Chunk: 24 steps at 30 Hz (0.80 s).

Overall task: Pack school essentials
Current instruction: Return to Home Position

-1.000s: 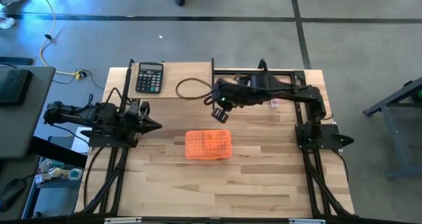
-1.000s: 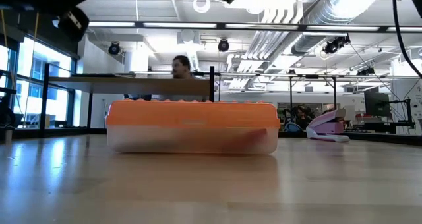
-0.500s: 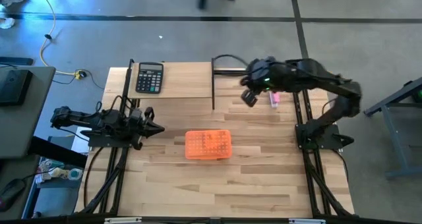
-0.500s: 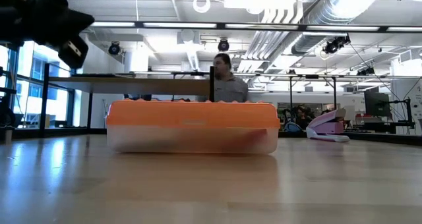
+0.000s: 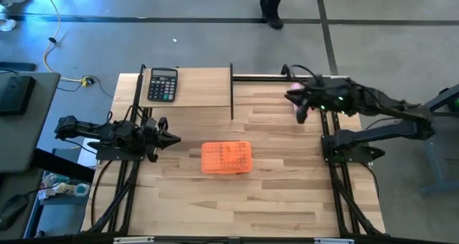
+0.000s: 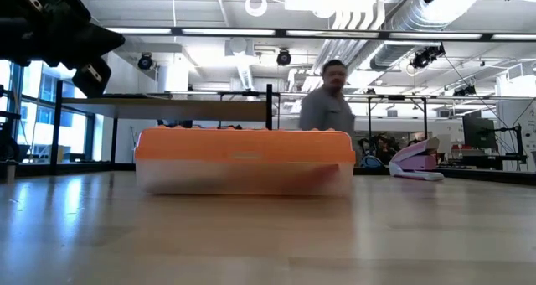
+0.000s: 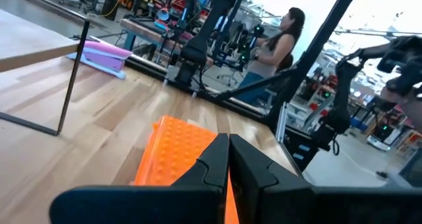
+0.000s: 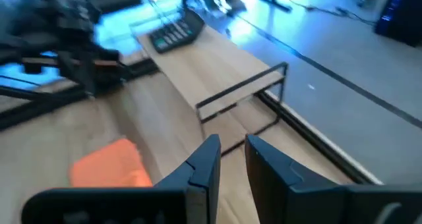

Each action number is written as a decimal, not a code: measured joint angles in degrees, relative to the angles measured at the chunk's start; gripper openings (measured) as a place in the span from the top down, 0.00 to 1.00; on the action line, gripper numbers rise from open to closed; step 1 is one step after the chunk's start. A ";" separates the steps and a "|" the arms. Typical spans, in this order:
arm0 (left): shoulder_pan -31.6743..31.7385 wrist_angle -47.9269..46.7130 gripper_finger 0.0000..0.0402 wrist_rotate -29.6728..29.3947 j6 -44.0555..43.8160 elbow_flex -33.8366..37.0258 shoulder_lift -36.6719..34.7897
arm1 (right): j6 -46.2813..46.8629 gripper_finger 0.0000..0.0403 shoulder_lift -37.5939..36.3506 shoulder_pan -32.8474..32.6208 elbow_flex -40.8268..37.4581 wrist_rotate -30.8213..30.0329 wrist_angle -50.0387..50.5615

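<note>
A clear box with an orange lid (image 5: 226, 158) rests on its base at the table's middle; it also shows in the low view (image 6: 243, 159). The lid is on. A dim reddish shape shows through the box's wall (image 6: 314, 178); no stationery shows plainly. My left gripper (image 5: 175, 138) is shut and empty, above the table to the left of the box, pointing at it (image 7: 229, 148). My right gripper (image 5: 292, 98) hangs above the table's far right part, over the pink bar (image 5: 300, 112). Its fingers stand a little apart, empty (image 8: 233, 151).
A black calculator (image 5: 163, 84) lies at the far left on a raised board. A thin black metal frame (image 5: 232, 92) stands at the far middle. The pink bar also shows in the low view (image 6: 416, 161). A person walks beyond the far edge (image 6: 331, 109).
My right gripper has swung from above the box's far side toward the table's far right corner, its arm drawing back and stretching out to the right. My left gripper has sunk a little. The box has stayed in place.
</note>
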<state>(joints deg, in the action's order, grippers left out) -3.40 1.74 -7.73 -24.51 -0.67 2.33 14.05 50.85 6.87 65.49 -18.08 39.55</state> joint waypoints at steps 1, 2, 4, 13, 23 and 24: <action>0.00 -0.06 0.99 0.00 -0.23 0.00 0.00 | 0.04 0.85 -2.58 0.00 -3.06 0.93 -2.15; 0.00 -0.04 0.99 0.00 -0.33 0.00 0.00 | 0.00 0.85 -4.93 0.00 -5.95 1.84 -4.11; 0.00 -0.04 0.99 0.16 -0.35 0.00 0.00 | -0.25 0.85 -9.46 0.00 -11.67 2.99 -7.38; -0.02 -0.04 0.99 0.15 -0.35 0.00 0.00 | -0.56 0.85 -27.71 -0.02 -34.65 12.39 -24.13; -0.02 -0.04 0.99 0.13 -0.37 0.00 0.00 | 0.10 0.85 -40.71 -0.02 -50.29 20.23 -34.81; -0.02 -0.04 0.99 0.13 -0.36 0.00 0.00 | 0.50 0.85 -41.53 -0.02 -51.27 20.23 -34.89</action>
<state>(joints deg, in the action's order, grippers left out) -3.42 1.69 -7.60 -24.88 -0.67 2.33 14.55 9.32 6.85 14.22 2.15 4.66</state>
